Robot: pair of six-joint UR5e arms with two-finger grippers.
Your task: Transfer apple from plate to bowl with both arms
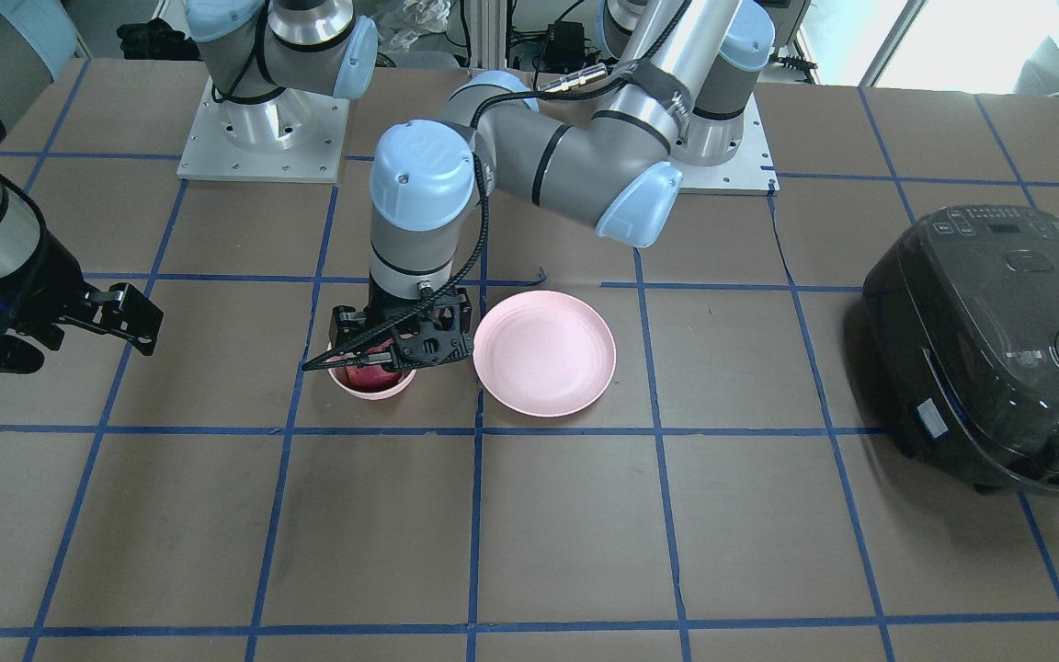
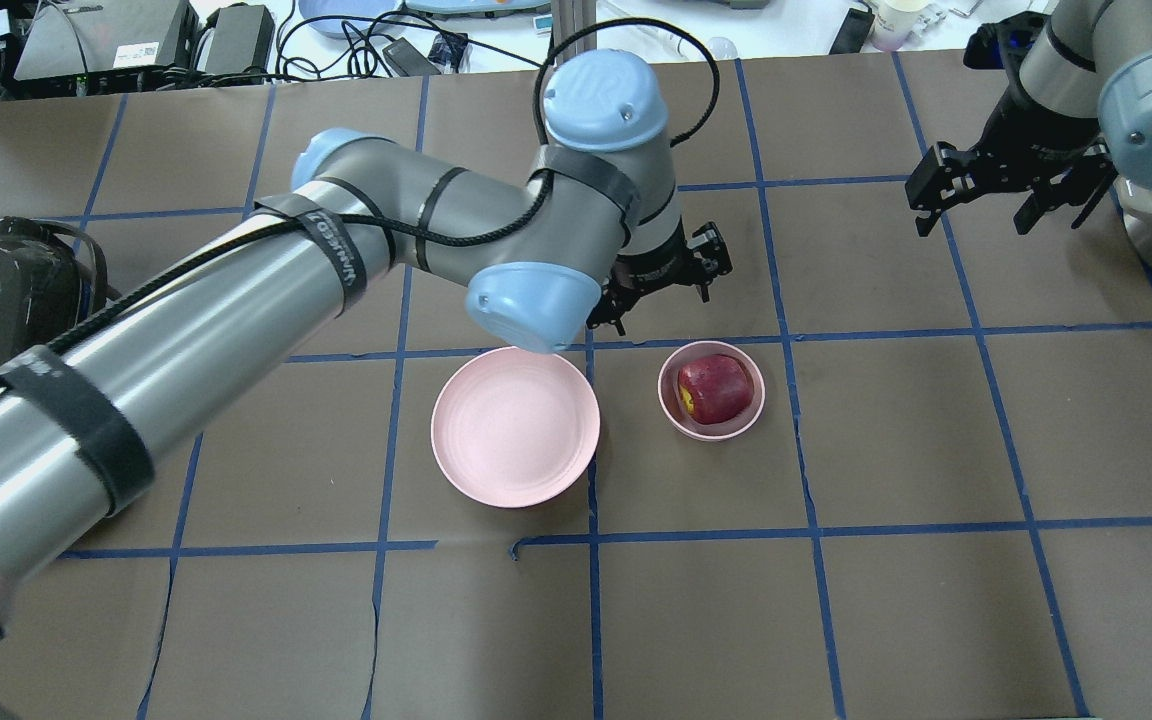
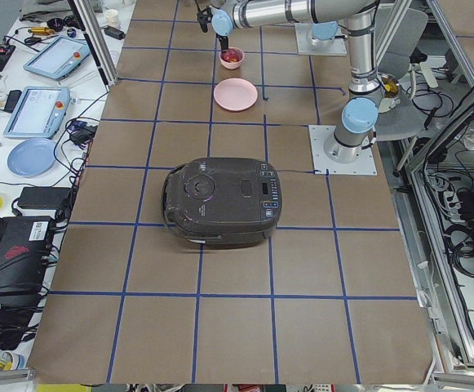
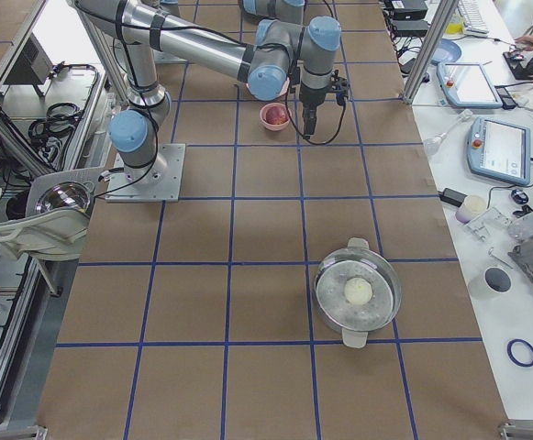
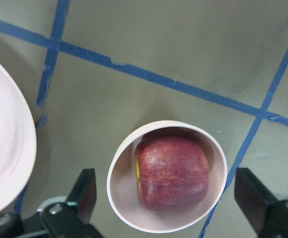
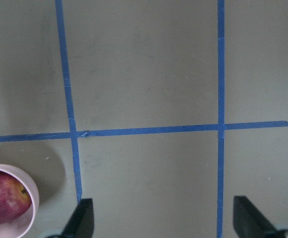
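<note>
Red apple (image 5: 171, 171) in bowl (image 5: 120, 193) below L end effector (image 1: 398, 354) (jaws apart).

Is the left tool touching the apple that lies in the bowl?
Apart. The left wrist view shows the left tool open, its fingers outside the rim of the bowl, with clear space to the apple.

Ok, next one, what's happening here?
The apple lies in the bowl, and the plate beside it holds nothing, so the transfer looks done. The left gripper hangs open above the bowl, fingers spread to either side and gripping nothing. The right gripper, also open, is off to the side over the table.
</note>
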